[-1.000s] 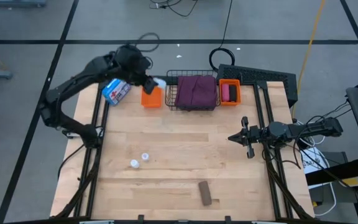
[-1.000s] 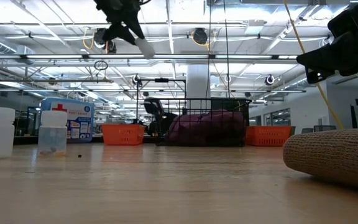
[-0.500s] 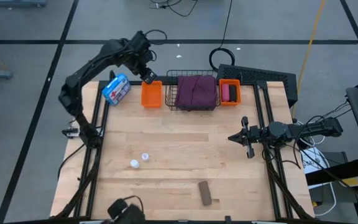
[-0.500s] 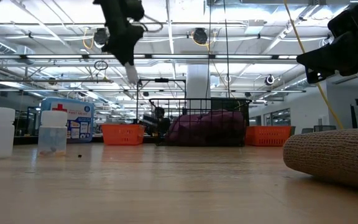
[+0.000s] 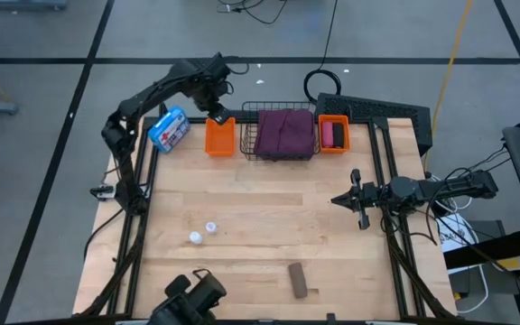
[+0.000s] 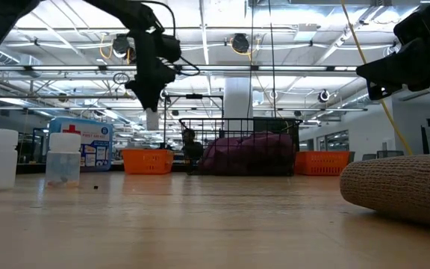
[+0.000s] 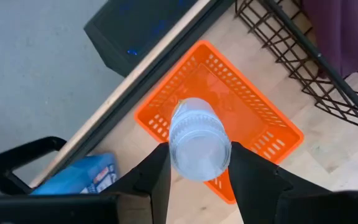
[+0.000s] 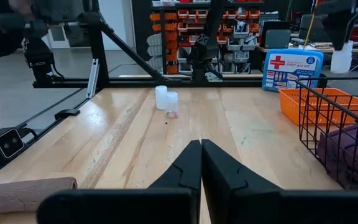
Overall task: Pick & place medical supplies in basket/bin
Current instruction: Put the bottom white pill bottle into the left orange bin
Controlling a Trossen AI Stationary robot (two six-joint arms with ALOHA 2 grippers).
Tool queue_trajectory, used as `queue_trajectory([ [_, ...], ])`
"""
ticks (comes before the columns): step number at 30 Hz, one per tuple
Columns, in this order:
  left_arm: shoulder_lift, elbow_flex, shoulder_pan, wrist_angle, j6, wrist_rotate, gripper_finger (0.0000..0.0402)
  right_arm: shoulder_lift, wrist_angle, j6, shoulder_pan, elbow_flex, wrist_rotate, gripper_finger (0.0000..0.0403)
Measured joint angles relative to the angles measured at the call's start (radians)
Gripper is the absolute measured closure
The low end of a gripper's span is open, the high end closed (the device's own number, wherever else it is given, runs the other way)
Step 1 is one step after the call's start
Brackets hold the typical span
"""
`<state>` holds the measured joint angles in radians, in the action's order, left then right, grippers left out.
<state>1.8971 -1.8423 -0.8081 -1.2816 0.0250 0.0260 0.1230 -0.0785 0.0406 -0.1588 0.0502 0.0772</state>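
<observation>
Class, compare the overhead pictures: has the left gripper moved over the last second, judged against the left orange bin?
Yes. The left gripper, shut on a white vial, has lowered toward the left orange bin, and now hangs above it.

The wooden table (image 5: 269,226) carries a row of containers along its far edge. Taking the black wire basket (image 5: 283,134) as the landmark, an orange bin (image 5: 219,138) sits just to its left and another orange bin (image 5: 333,134) touches its right side. Further left of the basket lies a blue-and-white first aid kit (image 5: 168,130). Well in front of the basket, toward the left, two white vials (image 5: 202,232) stand near each other. A brown roll (image 5: 299,280) lies by the near edge.
</observation>
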Motion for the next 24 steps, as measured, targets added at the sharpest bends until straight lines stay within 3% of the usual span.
queue_trajectory([
  [17,0.042,0.004,0.004,0.016,-0.015,0.009,0.0268,0.000,0.000,0.000,0.000,0.000,0.000,0.0403],
  [24,0.029,0.113,0.005,0.060,-0.022,0.000,0.0263,0.000,0.000,0.000,0.000,0.000,0.000,0.0403],
])
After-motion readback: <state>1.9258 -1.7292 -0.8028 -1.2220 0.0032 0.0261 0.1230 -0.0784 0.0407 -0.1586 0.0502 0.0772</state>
